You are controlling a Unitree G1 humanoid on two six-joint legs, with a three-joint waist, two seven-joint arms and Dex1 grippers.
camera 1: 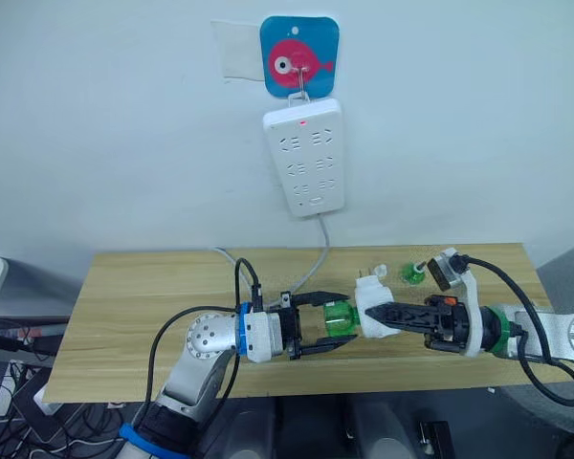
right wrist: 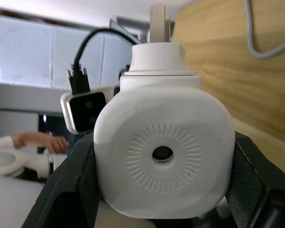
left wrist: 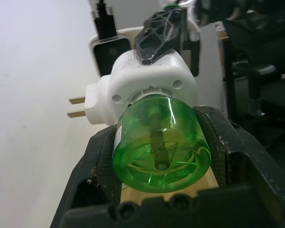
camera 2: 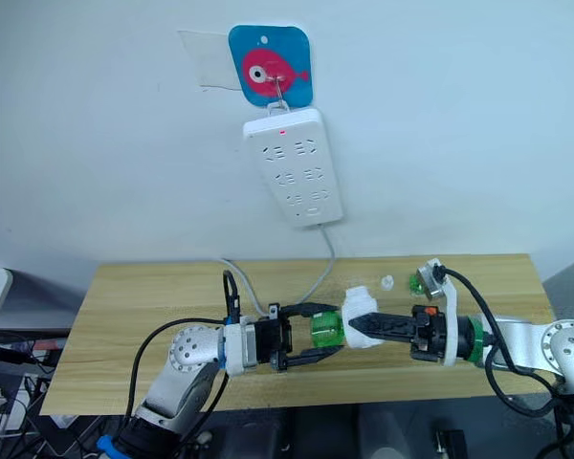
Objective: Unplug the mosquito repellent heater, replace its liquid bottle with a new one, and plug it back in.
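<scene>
The white mosquito repellent heater (camera 1: 371,296) is off the wall, held over the table with my right gripper (camera 1: 375,316) shut on its sides. Its two prongs point up and away. A green translucent bottle (camera 1: 340,318) is seated in the heater's base, and my left gripper (camera 1: 350,321) is shut on it. In the left wrist view a dark wick runs inside this bottle (left wrist: 161,147) into the heater (left wrist: 147,80). A second small green bottle (camera 1: 413,273) lies on the table just behind the heater beside a loose white cap (camera 1: 381,271). Which is the liquid bottle and which the new one I cannot tell.
A white power strip (camera 1: 304,158) hangs on the wall under a blue fish hook, red light on, all sockets free. Its grey cable (camera 1: 311,258) drops to the wooden table (camera 1: 153,316). A person's hand (right wrist: 38,141) shows in the right wrist view's background.
</scene>
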